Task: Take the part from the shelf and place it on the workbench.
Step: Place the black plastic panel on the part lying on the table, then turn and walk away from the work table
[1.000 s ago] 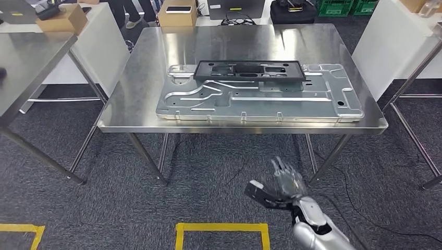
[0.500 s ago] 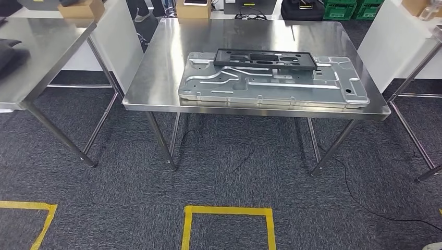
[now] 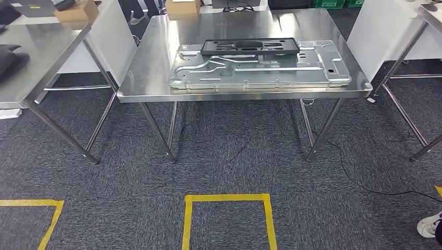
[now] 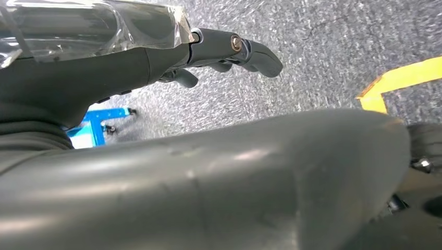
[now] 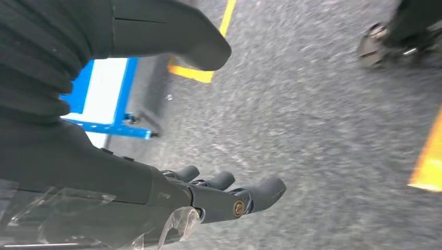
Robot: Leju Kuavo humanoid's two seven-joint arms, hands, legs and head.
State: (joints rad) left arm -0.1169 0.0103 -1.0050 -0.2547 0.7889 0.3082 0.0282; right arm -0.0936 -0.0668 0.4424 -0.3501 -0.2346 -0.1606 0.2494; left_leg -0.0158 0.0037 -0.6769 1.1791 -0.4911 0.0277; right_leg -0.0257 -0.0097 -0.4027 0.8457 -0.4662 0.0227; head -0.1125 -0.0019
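A long black plastic part [image 3: 250, 47] lies flat on the far side of a large stamped silver metal panel [image 3: 260, 75], which rests on the steel workbench [image 3: 148, 67] ahead of me. In the left wrist view my left hand [image 4: 229, 49] hangs over the grey carpet with its fingers [image 4: 260, 54] loosely extended and nothing in them. My right hand [image 5: 219, 195] also hangs above the carpet, its fingers [image 5: 260, 192] spread away from the thumb [image 5: 172, 39], holding nothing.
A second steel table [image 3: 41, 52] stands at the left with a dark object [image 3: 10, 60] on it. White panels [image 3: 375, 31] flank the right. Cardboard boxes [image 3: 75, 10] sit behind. Yellow floor tape [image 3: 226, 198] marks a square; a person's shoe [image 3: 430, 225] is at lower right.
The camera has pulled back and shifted, so the workbench sits higher and smaller in the head view. My right hand, raised in front a second ago, has dropped out of that view.
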